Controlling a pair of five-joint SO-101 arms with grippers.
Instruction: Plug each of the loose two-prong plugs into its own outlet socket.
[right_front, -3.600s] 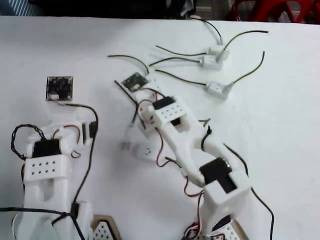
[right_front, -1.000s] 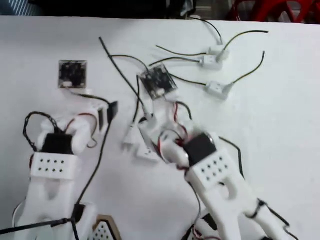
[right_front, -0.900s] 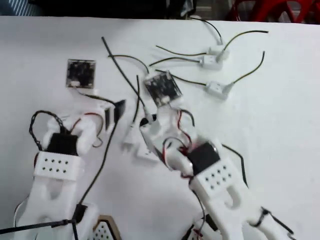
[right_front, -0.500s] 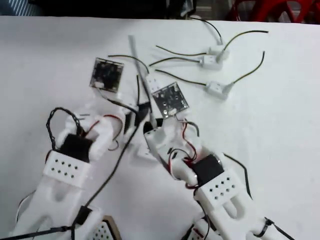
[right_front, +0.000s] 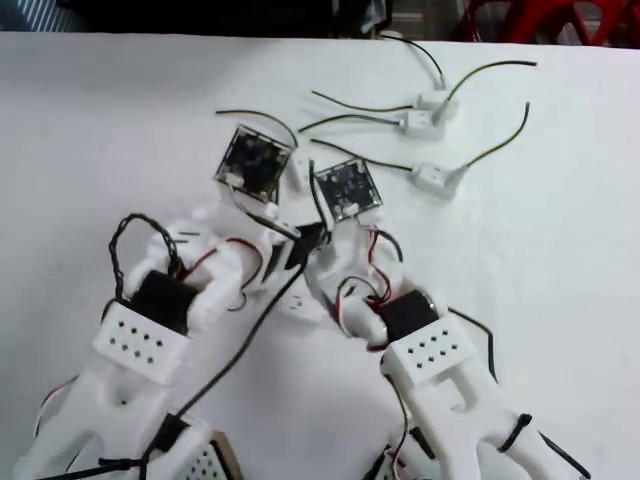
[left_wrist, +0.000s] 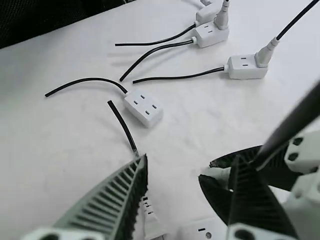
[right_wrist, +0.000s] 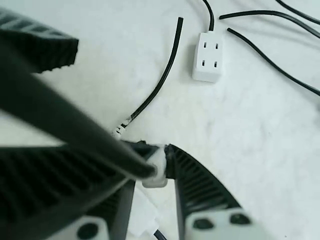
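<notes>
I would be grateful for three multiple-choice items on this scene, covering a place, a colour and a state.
1. Where do the three plugged sockets lie?
A by the arms' bases
B under the left arm
C on the table, far right

2. What colour are their cords?
A black
B blue
C yellow

3. The right gripper is:
A wide open
B shut on a plug
C shut on a socket

Answers:
1 C, they sit together far right in the high view.
2 A, every cord is black.
3 B, its fingers clamp the white body.
</notes>
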